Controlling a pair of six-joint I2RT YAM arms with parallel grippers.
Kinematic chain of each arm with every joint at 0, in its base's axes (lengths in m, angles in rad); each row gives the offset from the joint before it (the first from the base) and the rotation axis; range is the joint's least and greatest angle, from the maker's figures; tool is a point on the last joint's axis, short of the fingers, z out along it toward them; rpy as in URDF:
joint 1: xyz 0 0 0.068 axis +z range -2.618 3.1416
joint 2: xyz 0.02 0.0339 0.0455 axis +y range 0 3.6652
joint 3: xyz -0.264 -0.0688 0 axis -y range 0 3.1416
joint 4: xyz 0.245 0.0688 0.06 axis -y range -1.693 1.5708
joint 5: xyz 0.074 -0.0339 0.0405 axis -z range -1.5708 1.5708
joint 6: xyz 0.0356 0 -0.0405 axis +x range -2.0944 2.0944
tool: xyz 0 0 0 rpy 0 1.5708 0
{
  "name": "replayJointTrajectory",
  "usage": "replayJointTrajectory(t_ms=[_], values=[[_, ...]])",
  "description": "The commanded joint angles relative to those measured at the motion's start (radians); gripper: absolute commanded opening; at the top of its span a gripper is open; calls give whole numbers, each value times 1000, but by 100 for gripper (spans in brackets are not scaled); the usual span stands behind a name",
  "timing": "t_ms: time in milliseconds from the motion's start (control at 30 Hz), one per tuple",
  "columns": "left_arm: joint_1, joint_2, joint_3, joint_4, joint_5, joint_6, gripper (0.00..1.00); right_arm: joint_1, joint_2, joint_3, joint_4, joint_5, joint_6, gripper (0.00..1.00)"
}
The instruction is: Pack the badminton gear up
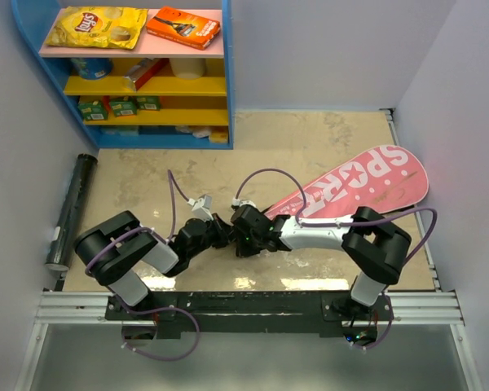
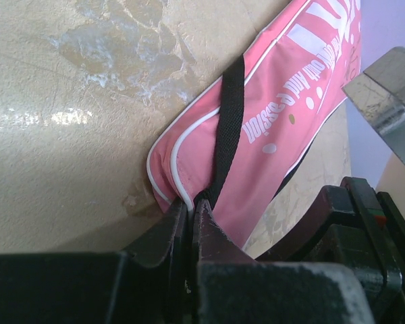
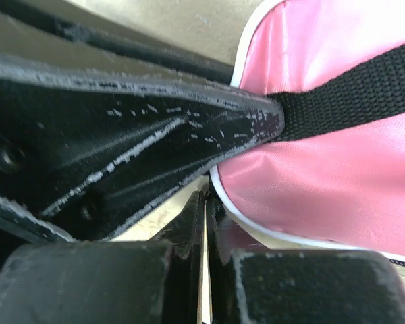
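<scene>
Pink bag (image 1: pixel 367 183) has its narrow end pinched by left tool (image 2: pixel 192 204) and right tool (image 3: pixel 206 200).

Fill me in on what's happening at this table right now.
Both arms meet at the narrow end of the pink racket-shaped bag lettered SPORT. The left gripper is pinched shut on its white-piped edge beside the black strap; the right gripper is clamped on the same end. The long black tube lies untouched at the left edge of the table.

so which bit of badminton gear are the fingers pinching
The pink SPORT bag, at its narrow end; the black tube lies untouched at the far left.
</scene>
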Motion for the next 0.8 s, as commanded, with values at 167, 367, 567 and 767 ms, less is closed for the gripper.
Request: replayJointTrajectory(t_ms=[167, 367, 567, 767], values=[[-91, 46, 20, -127, 232, 11, 0, 36, 51, 88, 124, 71, 114, 0], [-113, 5, -4, -131, 221, 8, 0, 33, 91, 143, 94, 178, 137, 0], [-137, -17, -21, -139, 200, 5, 4, 26, 77, 158, 70, 198, 130, 5], [-137, -25, 9, -182, 188, 34, 24, 27, -27, 114, -53, 213, 92, 54]])
